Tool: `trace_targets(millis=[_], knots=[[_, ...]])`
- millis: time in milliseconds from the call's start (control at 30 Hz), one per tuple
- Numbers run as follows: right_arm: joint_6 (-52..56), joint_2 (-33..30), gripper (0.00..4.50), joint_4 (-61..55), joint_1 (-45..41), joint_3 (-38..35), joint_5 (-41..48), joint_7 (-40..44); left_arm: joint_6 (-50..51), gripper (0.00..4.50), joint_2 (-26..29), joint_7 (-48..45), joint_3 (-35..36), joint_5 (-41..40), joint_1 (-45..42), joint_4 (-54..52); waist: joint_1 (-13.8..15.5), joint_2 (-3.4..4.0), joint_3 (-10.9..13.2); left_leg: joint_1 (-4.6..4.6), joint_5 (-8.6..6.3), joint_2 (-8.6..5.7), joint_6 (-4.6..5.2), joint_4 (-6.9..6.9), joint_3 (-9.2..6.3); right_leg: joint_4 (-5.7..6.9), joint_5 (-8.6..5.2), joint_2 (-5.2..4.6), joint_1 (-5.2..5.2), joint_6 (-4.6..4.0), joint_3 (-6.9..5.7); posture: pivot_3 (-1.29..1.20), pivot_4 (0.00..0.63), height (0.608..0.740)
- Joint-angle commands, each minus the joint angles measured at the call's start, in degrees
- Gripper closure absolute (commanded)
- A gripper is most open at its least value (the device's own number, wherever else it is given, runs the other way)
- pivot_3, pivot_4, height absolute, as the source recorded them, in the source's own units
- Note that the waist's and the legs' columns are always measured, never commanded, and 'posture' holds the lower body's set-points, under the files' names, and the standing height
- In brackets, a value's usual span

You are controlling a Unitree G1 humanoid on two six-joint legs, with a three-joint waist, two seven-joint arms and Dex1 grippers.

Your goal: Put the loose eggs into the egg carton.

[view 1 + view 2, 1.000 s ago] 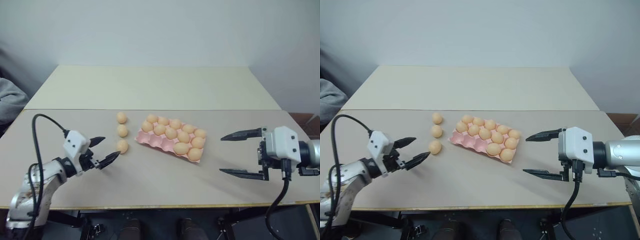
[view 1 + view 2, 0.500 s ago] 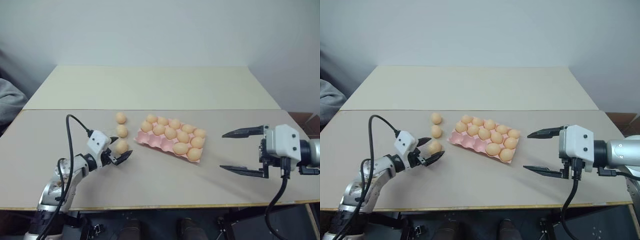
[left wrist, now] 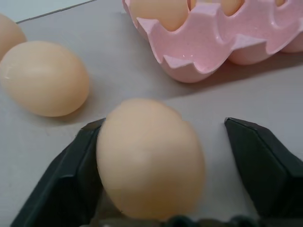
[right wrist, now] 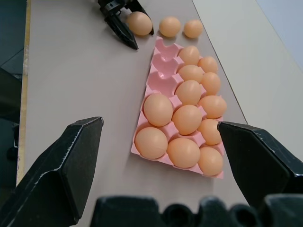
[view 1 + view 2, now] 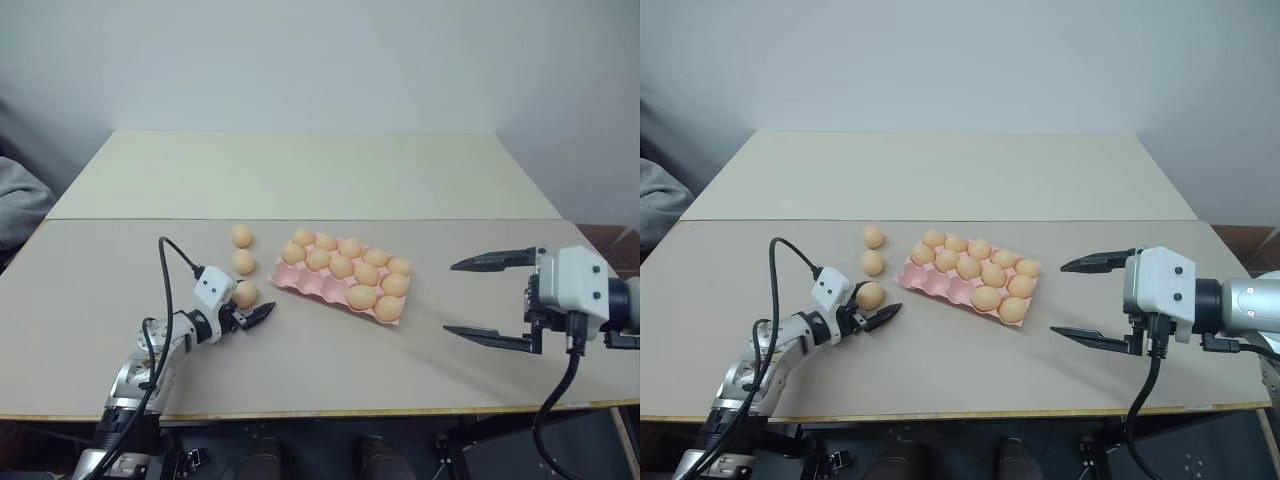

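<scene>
Since a second ago the left end effector (image 5: 872, 312) has travelled forward and inward across the matte grey-beige bench (image 5: 960, 350), from well short of the nearest smooth, pale orange-tan oval egg (image 5: 870, 295) to straddling it, and its two black fingers are still spread wide; in the left wrist view one finger (image 3: 71, 175) touches the egg's side while the other (image 3: 265, 165) stands a little apart, so the egg sits between them, not yet pinched. Two more matching loose eggs (image 5: 872, 263) lie in a line just beyond that end effector, the nearer one close, the other (image 5: 873, 237) further ahead. The pink moulded egg carton (image 5: 940, 287), rectangular with rounded scalloped cups and a slightly grainy surface, lies just past the same end effector toward the robot's right; most cups hold eggs, and the three on its near side are bare. The right end effector (image 5: 1095, 300) has stayed put above the bench, fingers spread wide and holding nothing, with the carton near, off to its left.
</scene>
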Motion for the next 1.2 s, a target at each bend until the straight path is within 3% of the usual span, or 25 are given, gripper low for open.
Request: trace_targets(millis=[33, 133, 400, 533, 667, 1000, 1200], knots=[[0.2, -1.0, 0.00, -0.7, 0.1, -2.2, 0.0, -0.4, 0.0, 1.61, 0.8, -1.5, 0.5, -1.1, -0.6, -1.6, -0.1, 0.00, 0.0, 0.00, 0.00, 0.00, 0.00, 0.00, 0.00, 0.00, 0.00, 0.00, 0.00, 0.00, 0.00, 0.00, 0.150, 0.740], [0.1, -0.9, 0.00, -0.7, 0.1, -2.1, -0.1, -0.5, -0.2, 2.58, 1.3, -1.0, 0.1, 0.2, -0.5, -1.7, -0.1, 0.00, 0.0, 0.01, 0.00, 0.01, 0.00, 0.00, 0.01, 0.00, 0.00, 0.01, 0.00, 0.00, 0.01, 0.00, 0.150, 0.740], [0.0, -0.6, 0.00, -1.2, 1.0, -2.3, -0.4, -1.3, -0.9, 2.58, 3.7, -6.1, 1.3, -2.6, 2.1, -5.6, -0.1, 0.00, 0.0, 0.01, 0.00, 0.01, 0.00, 0.00, 0.01, -0.01, -0.01, 0.00, 0.00, -0.02, 0.01, 0.00, 0.150, 0.740], [-0.2, -0.2, 0.00, -1.9, 2.3, -3.0, -0.7, -1.8, -0.1, 2.58, 6.5, -13.9, 4.6, -10.8, 3.5, -10.5, 0.0, 0.00, 0.0, -0.02, 0.00, 0.04, 0.00, -0.02, 0.00, -0.01, -0.08, 0.01, -0.06, -0.15, -0.02, 0.00, 0.150, 0.740], [0.1, -0.1, 0.00, -2.6, 3.1, -3.5, -0.5, -2.3, 1.8, 2.58, 5.7, -17.3, 6.1, -17.9, 1.0, -12.4, 0.2, 0.00, 0.0, -0.01, 0.00, 0.02, 0.00, 0.02, 0.00, 0.01, -0.18, -0.01, -0.02, -0.32, -0.02, 0.00, 0.150, 0.740], [1.3, 0.3, 0.00, -5.6, 5.4, -6.2, 0.0, -4.2, -4.3, 2.58, -5.5, -20.1, -6.0, -9.8, -15.7, 5.0, 0.5, -0.04, 0.0, -0.01, 0.01, -0.06, 0.01, 0.12, -0.01, -0.03, -0.04, 0.01, 0.10, -0.09, 0.00, 0.00, 0.150, 0.740], [2.9, 1.3, 0.00, -9.1, 8.4, -9.3, -0.1, -6.2, -9.1, 2.58, -10.7, -21.1, -8.6, -5.5, -22.8, 16.0, 0.2, -0.06, 0.0, -0.08, 0.00, -0.06, 0.02, 0.12, -0.04, -0.07, 0.06, 0.02, 0.07, 0.07, 0.00, 0.00, 0.150, 0.740]])
